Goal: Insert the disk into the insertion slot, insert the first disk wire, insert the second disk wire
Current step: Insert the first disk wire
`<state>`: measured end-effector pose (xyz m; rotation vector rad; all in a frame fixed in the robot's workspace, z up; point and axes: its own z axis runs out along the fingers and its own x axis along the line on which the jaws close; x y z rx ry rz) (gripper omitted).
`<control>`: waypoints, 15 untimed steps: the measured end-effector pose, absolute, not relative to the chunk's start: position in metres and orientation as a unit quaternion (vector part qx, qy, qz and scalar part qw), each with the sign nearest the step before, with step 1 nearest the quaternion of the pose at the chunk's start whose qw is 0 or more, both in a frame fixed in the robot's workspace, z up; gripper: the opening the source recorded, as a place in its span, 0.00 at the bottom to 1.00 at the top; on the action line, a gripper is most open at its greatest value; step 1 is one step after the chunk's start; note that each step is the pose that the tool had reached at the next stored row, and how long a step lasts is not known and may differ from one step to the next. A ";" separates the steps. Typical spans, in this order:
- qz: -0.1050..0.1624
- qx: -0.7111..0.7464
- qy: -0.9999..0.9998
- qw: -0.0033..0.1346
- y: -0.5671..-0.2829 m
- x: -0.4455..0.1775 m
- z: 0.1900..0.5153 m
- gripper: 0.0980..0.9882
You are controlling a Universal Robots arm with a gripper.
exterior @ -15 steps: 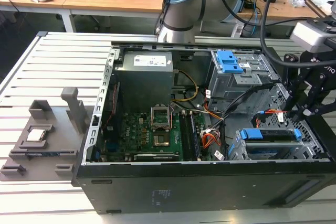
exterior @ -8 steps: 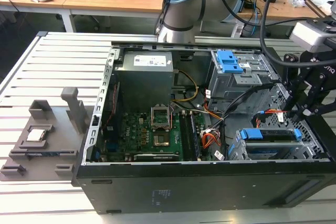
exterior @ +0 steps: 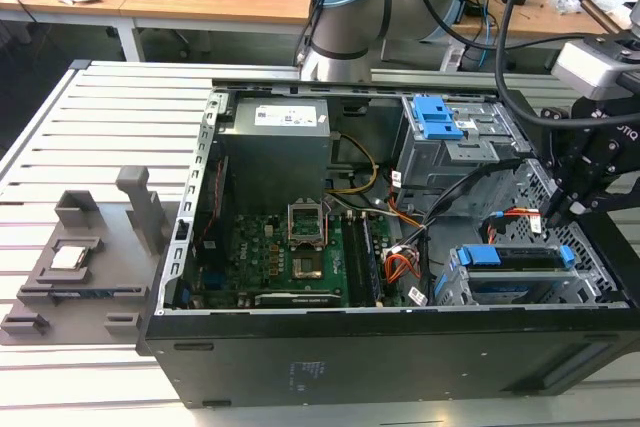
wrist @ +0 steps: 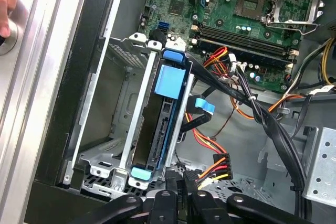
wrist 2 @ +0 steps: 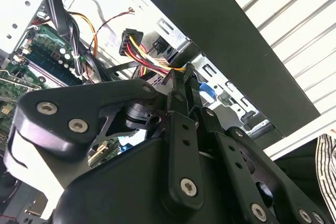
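We see the disk point(wrist: 153, 135) sitting inside the slot point(wrist: 105, 129). The slot is a low cage of thin silver sheet metal with small holes in its floor, at a corner of the black computer case point(exterior: 350, 347). In the first wrist view we look at the disk's narrow dark side, which faces the open space where the cables lie. We think it is placed so in order that the plugs can reach it. A bright blue plastic frame point(wrist: 170, 80), smooth and a little shiny, goes around the disk and has a rounded tab at each end.

The gripper point(wrist 2: 181, 80) hangs just beside the slot, with its two black fingers almost together. They appear to pinch the wire bundle point(wrist 2: 157, 59) of red, yellow and orange strands, just behind its black boxy plug point(wrist: 220, 162). In our judgement, holding it there leaves the face of the plug free. The plug is near the disk but apart from it, so the first wire is not yet in.

A flat black cable with a small blue plug point(wrist: 205, 106) lies just beside the disk. We cannot tell if it touches it.
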<state>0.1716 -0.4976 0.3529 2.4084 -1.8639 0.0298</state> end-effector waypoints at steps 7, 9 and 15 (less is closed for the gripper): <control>0.010 0.790 -0.611 0.048 -0.498 0.172 0.353 0.08; 0.010 0.790 -0.611 0.048 -0.498 0.172 0.353 0.08; 0.010 0.790 -0.611 0.048 -0.498 0.166 0.353 0.08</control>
